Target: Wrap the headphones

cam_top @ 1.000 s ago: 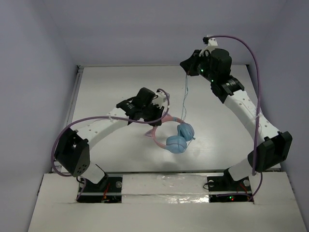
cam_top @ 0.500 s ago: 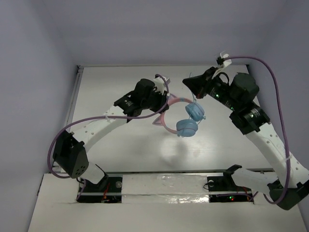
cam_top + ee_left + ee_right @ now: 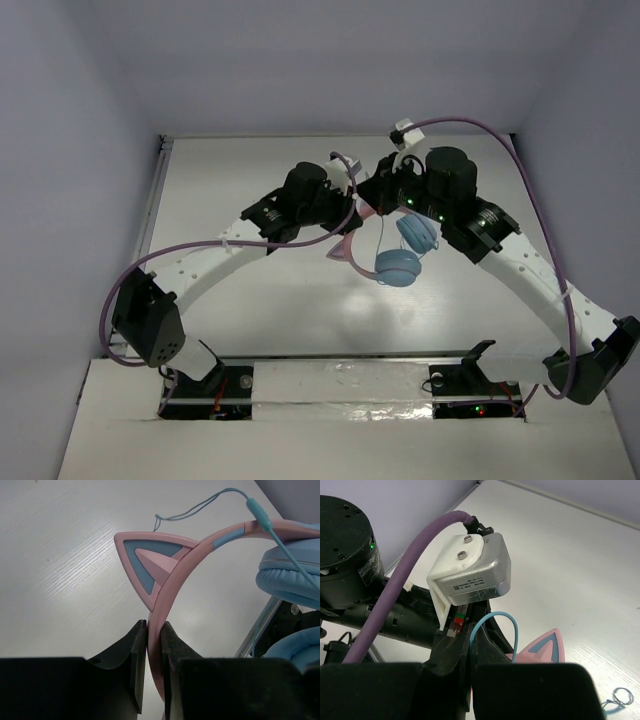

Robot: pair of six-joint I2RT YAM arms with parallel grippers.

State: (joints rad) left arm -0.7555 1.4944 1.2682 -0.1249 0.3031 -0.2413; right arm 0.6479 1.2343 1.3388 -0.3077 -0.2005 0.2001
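The headphones (image 3: 400, 262) hang in the air above the table, two light blue ear cups below a pink headband (image 3: 172, 577) with a cat ear (image 3: 147, 565). My left gripper (image 3: 345, 212) is shut on the headband (image 3: 352, 222), its jaws pinching the pink band (image 3: 154, 645). My right gripper (image 3: 380, 195) is shut on the thin light blue cable (image 3: 492, 622), which loops out of its jaws beside a pink cat ear (image 3: 542, 650). The cable also runs across the headband in the left wrist view (image 3: 260, 515). The two grippers sit very close together.
The white table (image 3: 250, 290) is walled by pale partitions on the left and at the back. A purple hose runs along each arm (image 3: 180, 250). The left wrist camera housing (image 3: 470, 570) shows in the right wrist view. The arm bases stand at the near edge.
My right gripper swung down and left to meet the left gripper, carrying the cable with it. The headphones were lifted and shifted slightly right; the ear cups now hang lower right.
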